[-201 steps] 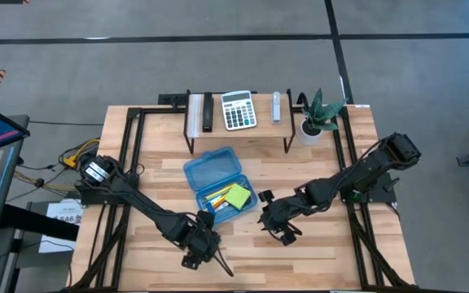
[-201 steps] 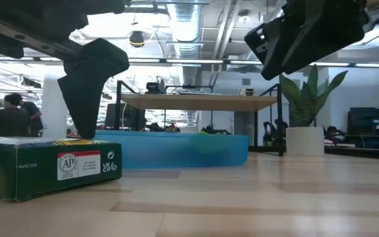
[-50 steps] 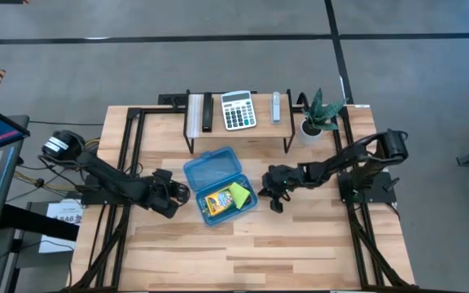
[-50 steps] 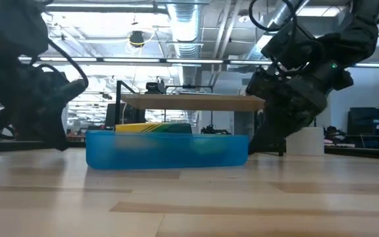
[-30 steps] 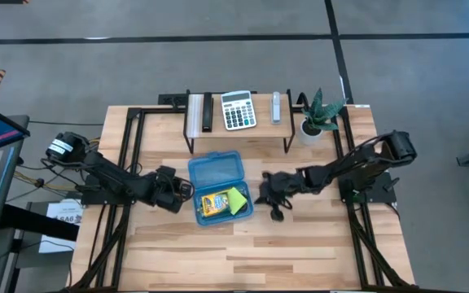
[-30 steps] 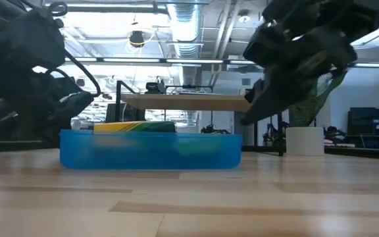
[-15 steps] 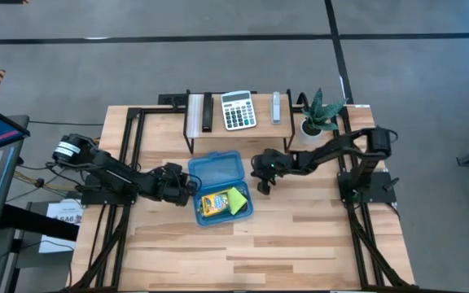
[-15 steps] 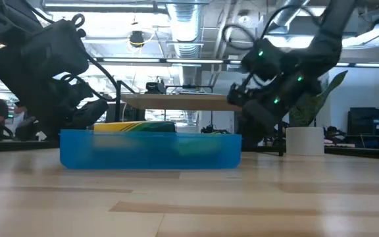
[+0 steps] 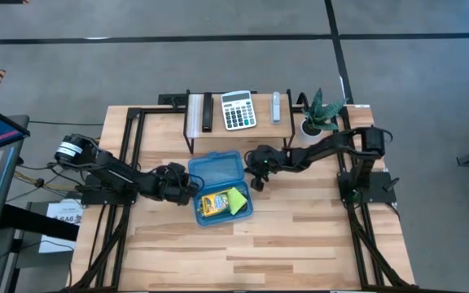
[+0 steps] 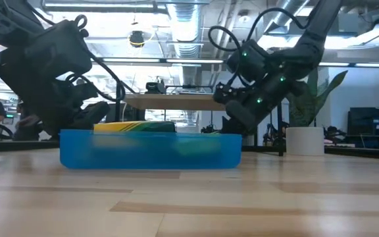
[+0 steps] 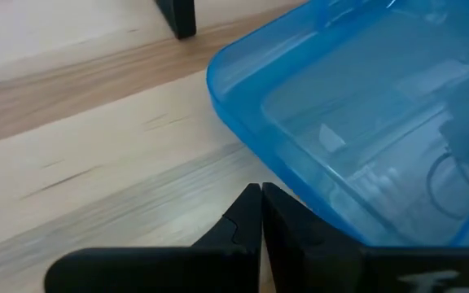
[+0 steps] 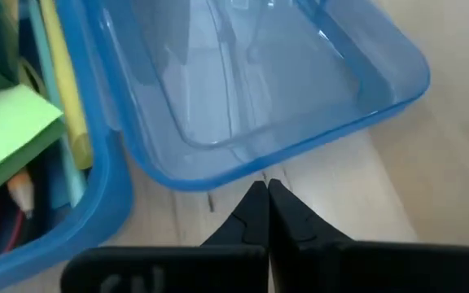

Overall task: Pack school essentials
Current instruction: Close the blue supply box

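Crayon box (image 9: 213,203) and sticky-note pad (image 9: 237,197) lie in the open blue case (image 9: 203,216) at table centre. Left gripper (image 9: 190,184) and right gripper (image 9: 256,172), both closed and empty, touch its lid (image 9: 215,168).

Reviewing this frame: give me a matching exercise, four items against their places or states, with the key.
Items:
1. left gripper
2. right gripper
3. crayon box
4. calculator

Places or states:
A. on the raised shelf at the table's far edge
B. fingers shut, by the open lid's right edge
C. lying inside the blue case
D. fingers shut, by the case's left side

Pairs: 1-D, 2-B, 3-C, 4-A
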